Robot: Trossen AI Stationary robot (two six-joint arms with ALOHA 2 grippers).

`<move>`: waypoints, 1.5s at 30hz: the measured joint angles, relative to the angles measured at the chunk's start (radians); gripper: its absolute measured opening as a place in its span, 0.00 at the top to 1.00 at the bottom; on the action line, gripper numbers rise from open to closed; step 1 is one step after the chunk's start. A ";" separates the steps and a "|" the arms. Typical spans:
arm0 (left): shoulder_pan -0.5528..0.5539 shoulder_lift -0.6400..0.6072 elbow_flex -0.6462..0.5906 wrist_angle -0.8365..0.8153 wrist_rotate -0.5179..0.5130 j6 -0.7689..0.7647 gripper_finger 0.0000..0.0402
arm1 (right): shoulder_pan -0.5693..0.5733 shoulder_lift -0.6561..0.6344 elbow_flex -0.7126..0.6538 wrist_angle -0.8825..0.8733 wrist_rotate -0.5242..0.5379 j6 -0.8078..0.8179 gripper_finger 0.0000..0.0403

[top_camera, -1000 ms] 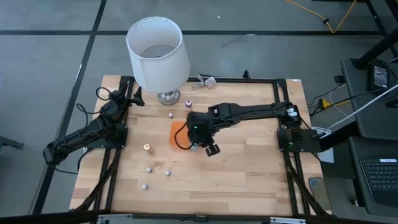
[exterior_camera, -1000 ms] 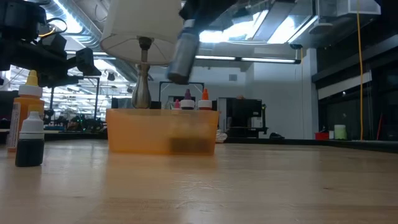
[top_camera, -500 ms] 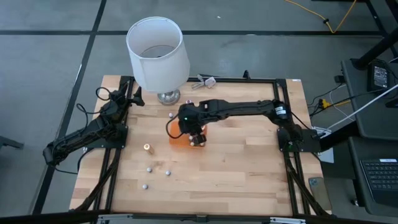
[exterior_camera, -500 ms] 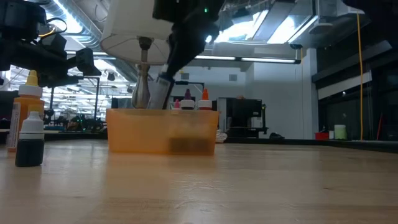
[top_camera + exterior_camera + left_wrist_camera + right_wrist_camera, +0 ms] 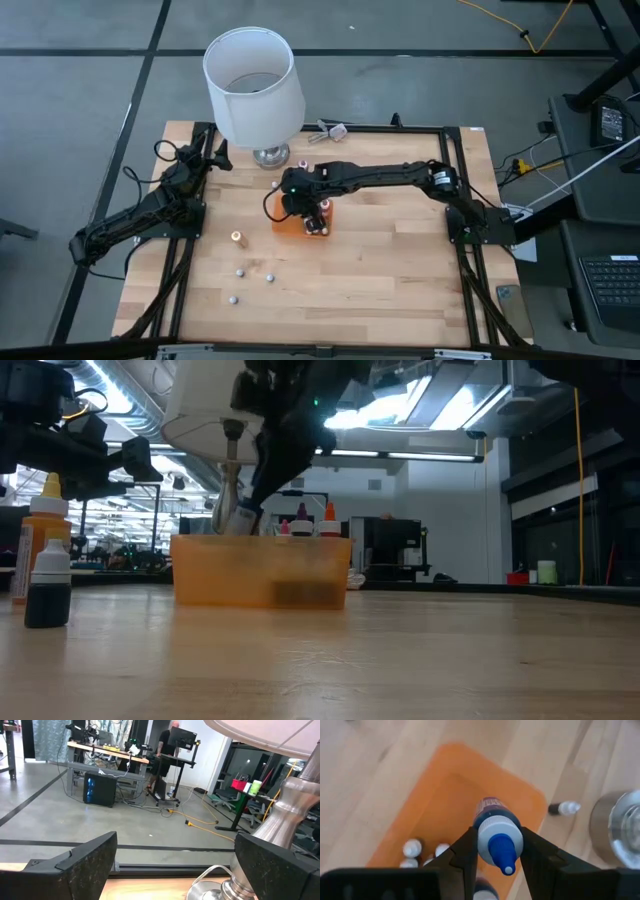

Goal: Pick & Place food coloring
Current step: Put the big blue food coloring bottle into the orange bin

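Blue-tipped, white-capped small plastic food colouring bottle [image 5: 498,831] sits clamped between the right gripper [image 5: 496,851] fingers above the orange plastic tray [image 5: 440,800]. Judged light, rigid, slick-walled; hold at the shoulder beneath the cap looks soundest. Left gripper [image 5: 175,865] waits spread wide beside the lamp's metal base [image 5: 280,830].

Two dark jointed arms, black cables looped alongside; matte black speckled fingers [image 5: 90,860].
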 joint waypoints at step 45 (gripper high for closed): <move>0.000 0.000 0.000 0.000 0.000 0.000 0.03 | -0.050 0.027 0.059 -0.127 0.078 0.051 0.55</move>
